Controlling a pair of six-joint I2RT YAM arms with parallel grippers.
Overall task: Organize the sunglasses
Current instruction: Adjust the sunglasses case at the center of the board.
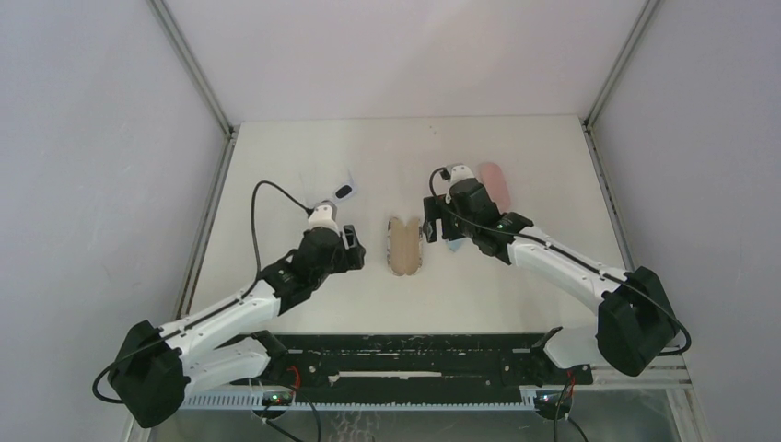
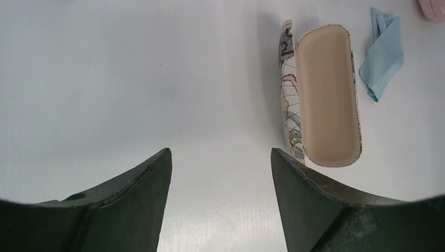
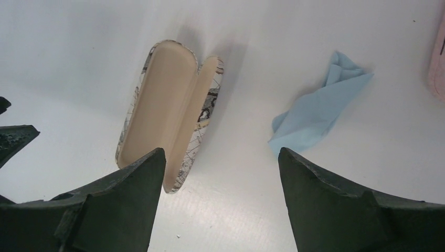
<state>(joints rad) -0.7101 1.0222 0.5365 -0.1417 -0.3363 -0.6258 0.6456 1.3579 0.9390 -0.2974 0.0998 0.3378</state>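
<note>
The white-framed sunglasses (image 1: 343, 191) lie on the table beyond my left gripper; only one dark oval lens is plain. The black-framed pair is not in view. My left gripper (image 1: 354, 249) is open and empty over bare table, left of an open patterned case (image 1: 405, 247). In the left wrist view the gripper (image 2: 220, 152) holds nothing and the case (image 2: 328, 94) lies to the right, its beige inside empty. My right gripper (image 1: 431, 228) is open and empty just right of the case; in the right wrist view the gripper (image 3: 221, 149) is over bare table beside the case (image 3: 157, 105).
A light-blue cloth (image 3: 315, 118) lies crumpled right of the open case, also seen in the left wrist view (image 2: 385, 52). A pink oval case (image 1: 495, 184) lies behind the right gripper. A metal rail (image 1: 414, 368) runs along the near edge.
</note>
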